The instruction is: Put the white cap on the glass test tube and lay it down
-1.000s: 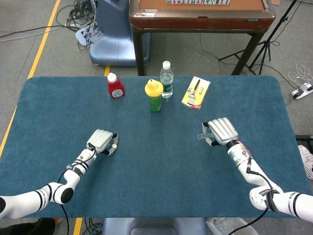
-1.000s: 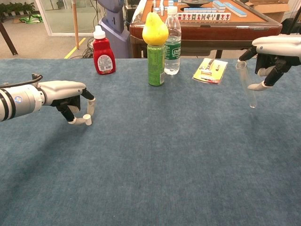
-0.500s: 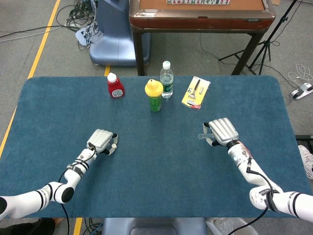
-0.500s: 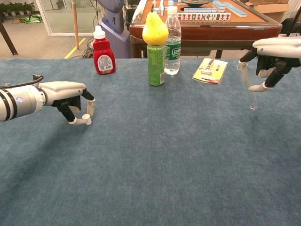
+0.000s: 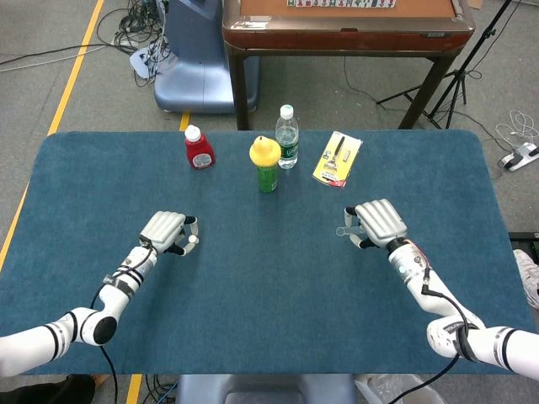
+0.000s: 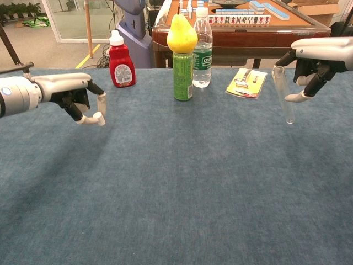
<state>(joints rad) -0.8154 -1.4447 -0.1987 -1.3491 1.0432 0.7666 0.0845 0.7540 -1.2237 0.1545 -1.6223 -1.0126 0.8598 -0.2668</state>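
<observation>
My left hand (image 6: 69, 94) (image 5: 164, 231) hovers above the left part of the blue table and pinches a small white cap (image 6: 100, 117) (image 5: 193, 239) at its fingertips. On the right side, my right hand (image 6: 314, 61) (image 5: 379, 223) holds a clear glass test tube (image 6: 281, 94) near its open upper end. The tube hangs nearly upright above the cloth, slightly tilted. In the head view only the tube's mouth (image 5: 341, 231) shows beside the hand. The two hands are far apart.
At the table's back stand a red ketchup bottle (image 6: 121, 61), a green can with a yellow pear-shaped top (image 6: 182, 55) and a water bottle (image 6: 202, 49). A yellow card pack (image 6: 246, 82) lies to their right. A wooden table (image 5: 345, 25) stands behind.
My left hand has risen and moved away from my body with the cap. My right hand has shifted a little left and up with the tube.
</observation>
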